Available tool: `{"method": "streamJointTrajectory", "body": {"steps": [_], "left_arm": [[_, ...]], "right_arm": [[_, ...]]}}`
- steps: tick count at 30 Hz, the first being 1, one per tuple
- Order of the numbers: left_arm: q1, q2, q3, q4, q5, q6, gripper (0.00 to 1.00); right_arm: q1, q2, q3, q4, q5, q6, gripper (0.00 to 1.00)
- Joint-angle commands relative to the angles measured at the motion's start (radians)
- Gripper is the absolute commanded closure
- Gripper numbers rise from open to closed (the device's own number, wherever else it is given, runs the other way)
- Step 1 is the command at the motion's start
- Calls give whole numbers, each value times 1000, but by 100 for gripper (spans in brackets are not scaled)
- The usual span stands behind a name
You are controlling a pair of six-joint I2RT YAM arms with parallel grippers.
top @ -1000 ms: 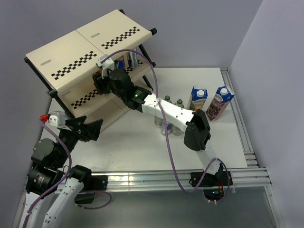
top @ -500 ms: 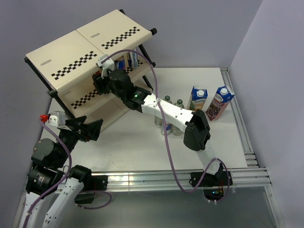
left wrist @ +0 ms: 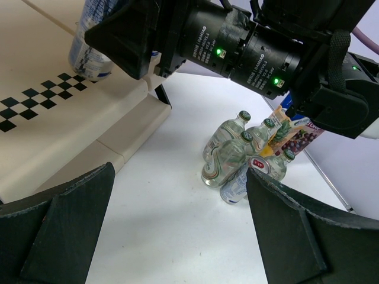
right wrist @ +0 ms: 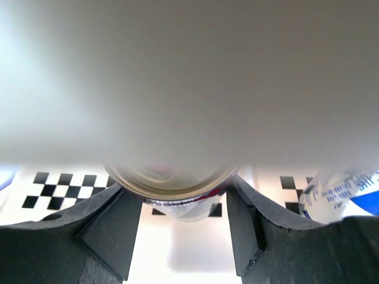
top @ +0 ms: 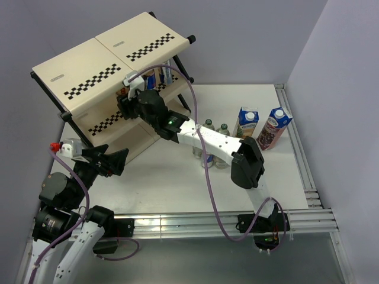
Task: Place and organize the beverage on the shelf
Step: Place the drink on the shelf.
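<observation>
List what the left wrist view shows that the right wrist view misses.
Only left wrist: the clear bottles and a carton on the table, plus the right arm. Only right wrist: the right gripper closed on a can under a panel of the shelf. Both: the shelf's checkered strip.

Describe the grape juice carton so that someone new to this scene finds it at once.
From the big cream shelf at the table's far left, look across to the far right, where two tall cartons stand side by side near the metal rail. The grape carton is the one closer to the rail. Its dark purple front sets it apart from the yellow carton beside it.
</observation>
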Motion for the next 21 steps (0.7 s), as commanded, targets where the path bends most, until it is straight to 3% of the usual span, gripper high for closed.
{"method": "streamJointTrajectory", "body": {"steps": [1, 9, 16, 21], "left_arm": [[8, 7, 0, 45, 19, 14, 1], [9, 4, 0, 45, 19, 12, 1], [9, -4, 0, 44, 17, 12, 1], [9, -4, 0, 44, 16, 12, 0]], "right_arm": [[2, -21, -77, -62, 3, 42, 89], [5, -29, -104, -42, -3, 49, 88], [7, -9, -83, -51, -9, 40, 70], [7, 2, -69, -51, -17, 31, 64]]}}
